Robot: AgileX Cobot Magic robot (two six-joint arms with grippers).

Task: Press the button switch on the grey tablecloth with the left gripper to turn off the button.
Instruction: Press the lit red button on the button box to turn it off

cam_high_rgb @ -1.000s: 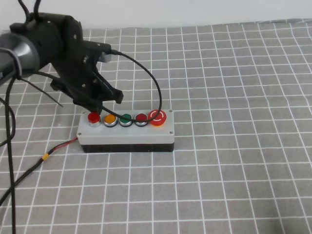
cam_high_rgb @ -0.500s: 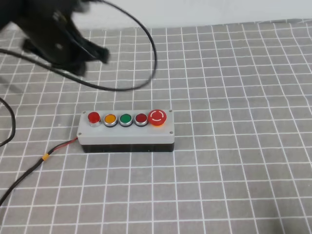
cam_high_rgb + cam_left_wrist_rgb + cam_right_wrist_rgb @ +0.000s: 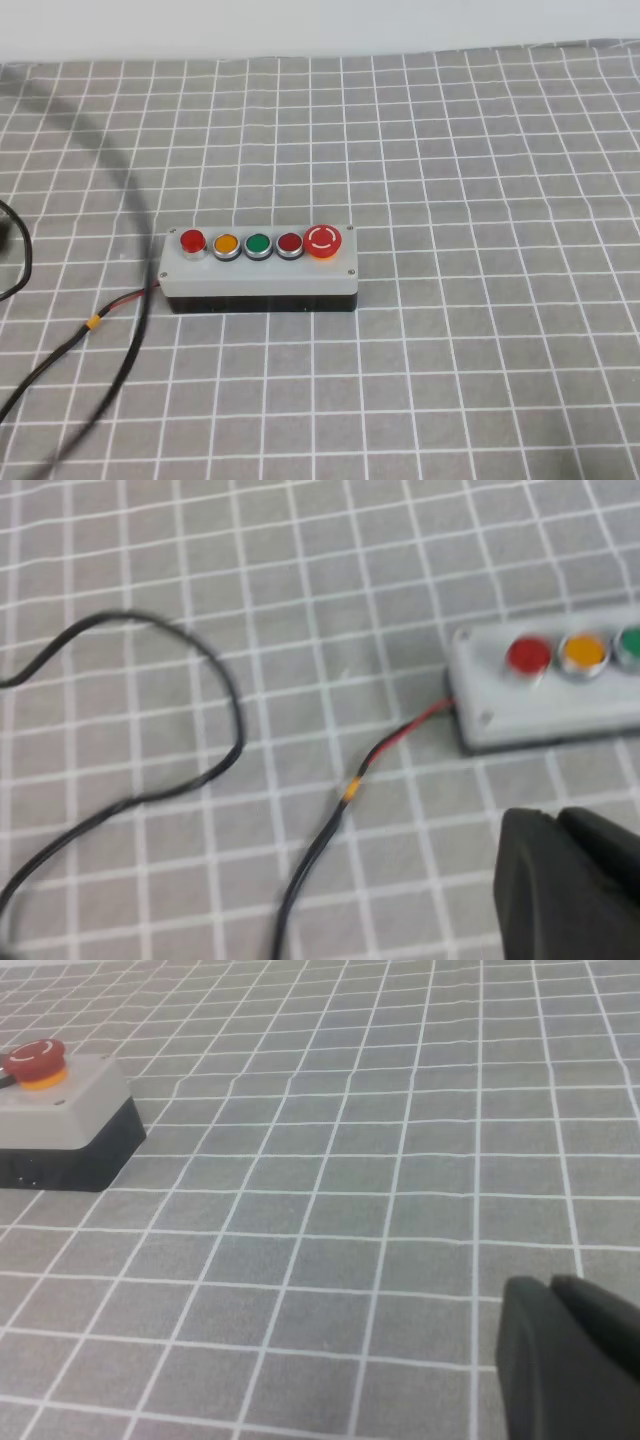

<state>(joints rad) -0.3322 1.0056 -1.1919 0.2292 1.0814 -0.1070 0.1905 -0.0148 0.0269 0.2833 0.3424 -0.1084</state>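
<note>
**Left claw off the box, slack cable is the main hazard**

The button switch (image 3: 259, 268) sits on the grey tablecloth (image 3: 480, 160), left of centre in the high view, long side toward the camera. The button (image 3: 192, 241), the bright red dome, is at the box's left end, next to the orange one (image 3: 226, 243). I can't tell from these frames whether it is lit or off.

My left claw (image 3: 575, 885) shows only as a dark tip low right in the left wrist view, near the box's left end but apart from it; the tips look clenched together. My right claw (image 3: 570, 1355) likewise looks clenched, well away from the box, grasping nothing.

Risks, as I judge them:
- A loose black cable (image 3: 125, 260) blurs across the cloth just left of the box; any new approach could snag it or drag the box.
- The red-black lead (image 3: 400, 742) leaves the box on my side; catching it would pull the box.
- Buttons sit close together; an off-line press hits orange instead.
- If the press didn't register, the task isn't done.
</note>
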